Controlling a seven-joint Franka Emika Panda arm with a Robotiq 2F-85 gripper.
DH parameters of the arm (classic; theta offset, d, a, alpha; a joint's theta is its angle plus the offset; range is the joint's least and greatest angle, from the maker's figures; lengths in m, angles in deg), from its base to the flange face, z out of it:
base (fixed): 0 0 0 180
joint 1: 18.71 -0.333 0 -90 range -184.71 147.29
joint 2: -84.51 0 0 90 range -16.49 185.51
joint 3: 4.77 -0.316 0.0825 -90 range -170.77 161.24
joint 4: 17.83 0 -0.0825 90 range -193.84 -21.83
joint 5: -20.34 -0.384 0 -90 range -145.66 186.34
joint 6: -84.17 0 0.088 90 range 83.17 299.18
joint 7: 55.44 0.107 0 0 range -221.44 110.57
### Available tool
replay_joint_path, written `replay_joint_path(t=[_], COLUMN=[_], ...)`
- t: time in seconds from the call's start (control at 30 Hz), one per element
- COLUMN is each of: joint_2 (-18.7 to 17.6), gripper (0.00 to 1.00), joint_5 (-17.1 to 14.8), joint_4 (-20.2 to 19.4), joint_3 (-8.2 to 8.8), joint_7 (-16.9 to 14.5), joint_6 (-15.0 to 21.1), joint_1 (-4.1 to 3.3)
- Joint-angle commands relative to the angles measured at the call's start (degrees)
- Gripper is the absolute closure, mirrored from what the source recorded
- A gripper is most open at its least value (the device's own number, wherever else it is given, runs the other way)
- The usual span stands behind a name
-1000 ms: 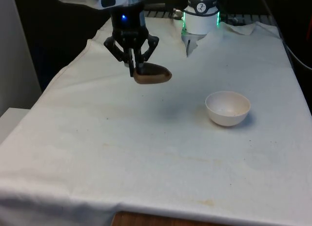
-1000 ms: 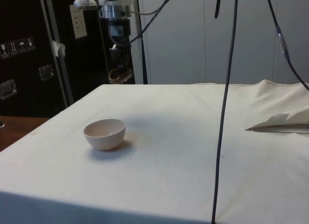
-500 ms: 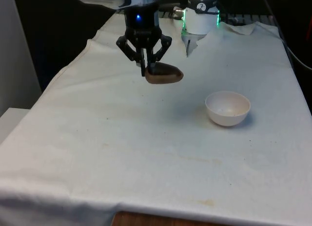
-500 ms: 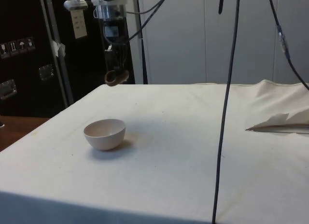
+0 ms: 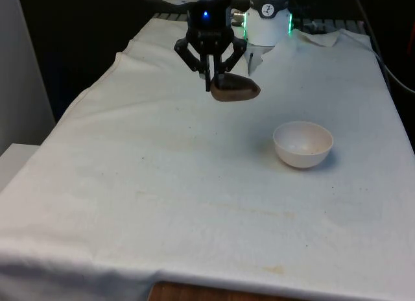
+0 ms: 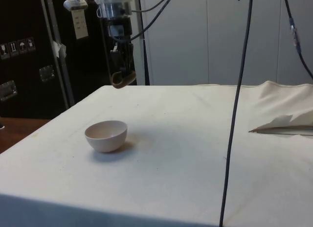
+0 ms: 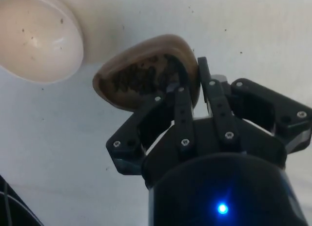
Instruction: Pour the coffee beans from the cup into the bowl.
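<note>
My gripper (image 5: 213, 80) hangs in the air above the table's far half, shut on the rim of a small brown cup (image 5: 235, 89). The cup (image 7: 146, 72) holds dark coffee beans (image 7: 139, 75) and one finger (image 7: 181, 99) reaches inside its rim while the other presses outside. A white bowl (image 5: 303, 144) stands on the cloth nearer the camera and towards the front view's right of the cup. In the side view the cup (image 6: 122, 80) is held well above and beyond the bowl (image 6: 106, 135). The bowl (image 7: 36, 38) looks empty save for a few specks.
The white cloth (image 5: 194, 184) covers the table and is rumpled near the robot's base (image 5: 266, 25). A black cable (image 6: 237, 100) hangs down across the side view. Folded cloth (image 6: 288, 122) lies at the side view's right.
The gripper has carried the cup towards the front view's right and farther back, closer to the bowl. The bowl has not moved.
</note>
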Motion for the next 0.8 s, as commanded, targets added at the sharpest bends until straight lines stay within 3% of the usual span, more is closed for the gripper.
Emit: replay_joint_path(t=[0.0,0.1,0.13,0.2,0.33,0.37,0.4,0.6,0.63,0.67,0.77], joint_2=[0.69,1.03,0.74,1.15,1.15,0.86,1.09,1.15,0.86,1.20,1.66], gripper=[1.00,1.00,1.00,1.00,1.00,1.00,1.00,1.00,1.00,1.00,1.00], joint_5=[1.03,2.01,1.43,3.04,4.98,4.41,5.33,7.10,6.76,7.33,7.96], joint_4=[-0.86,-1.15,-0.69,-1.15,-0.97,-0.69,-0.97,-0.92,-0.57,-0.97,-1.26], joint_3=[0.11,-0.40,-0.69,-0.86,-1.78,-2.18,-2.01,-3.61,-3.95,-3.84,-4.53], joint_7=[1.09,2.23,1.55,3.38,5.50,4.87,5.90,8.82,8.31,9.22,10.37], joint_6=[0.74,0.63,0.00,0.46,0.34,0.00,0.34,0.69,0.06,0.80,1.15], joint_1=[-0.46,-0.46,0.00,-0.52,-0.52,0.00,-0.46,-0.46,0.00,-0.46,-0.40])
